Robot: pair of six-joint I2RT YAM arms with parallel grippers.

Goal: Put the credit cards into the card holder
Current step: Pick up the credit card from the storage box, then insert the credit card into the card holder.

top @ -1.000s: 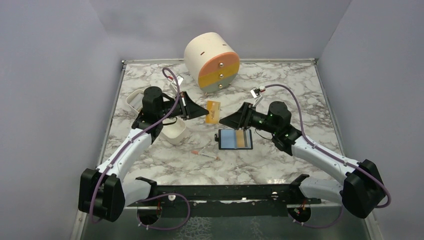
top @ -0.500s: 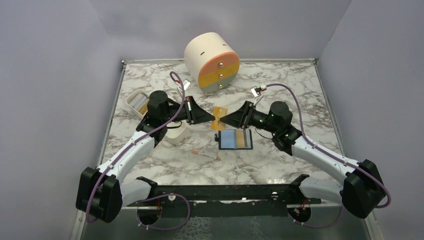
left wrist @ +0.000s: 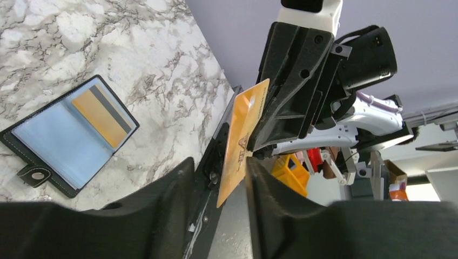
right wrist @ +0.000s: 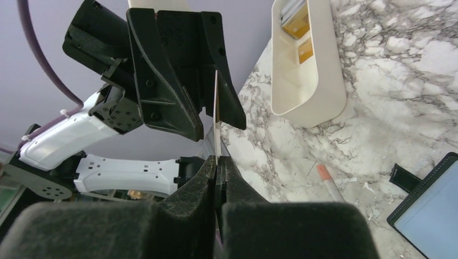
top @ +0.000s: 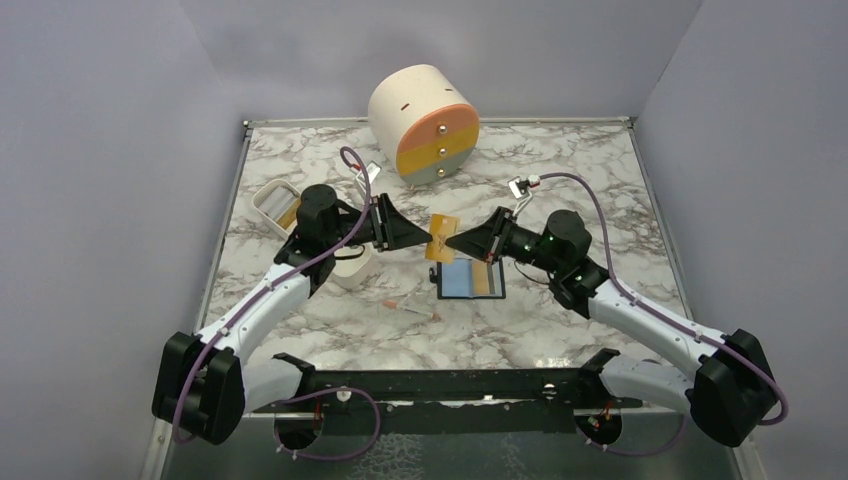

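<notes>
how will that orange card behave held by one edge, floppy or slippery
Probably stiff: the orange card stands flat and unbent with the right tool pinching only one edge. Likely very light, being so thin edge-on. Its smooth face may slip in a loose pinch.

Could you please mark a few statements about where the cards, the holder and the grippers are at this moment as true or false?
1. The orange card is up in the air between the left gripper and the right gripper. True.
2. The card holder lies folded shut. False: it lies open on the table.
3. The right gripper is closed on an edge of the orange card. True.
4. The white tray sits beside the right arm. False: it sits by the left arm.
5. The stick lies inside the white tray. False: it lies on the table, left of the card holder.
</notes>
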